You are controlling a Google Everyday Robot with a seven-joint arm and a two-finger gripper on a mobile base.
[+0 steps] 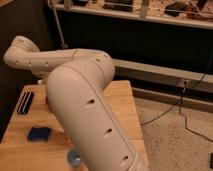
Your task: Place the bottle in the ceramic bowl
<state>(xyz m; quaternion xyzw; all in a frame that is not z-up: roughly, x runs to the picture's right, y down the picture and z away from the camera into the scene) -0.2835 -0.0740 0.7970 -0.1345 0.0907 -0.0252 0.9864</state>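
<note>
Camera view: gripper hidden behind arm (85, 100), grip cannot tell; likely bottle (74, 159) at table (125, 102) front edge, beside arm.

The arm (90, 115) ran off the lower edge and covered much of the table (124, 102). The gripper was hidden behind the arm, somewhere over the table's left rear. A bluish round object (74, 159) at the bottom edge, half covered by the arm, could not be identified.
</note>
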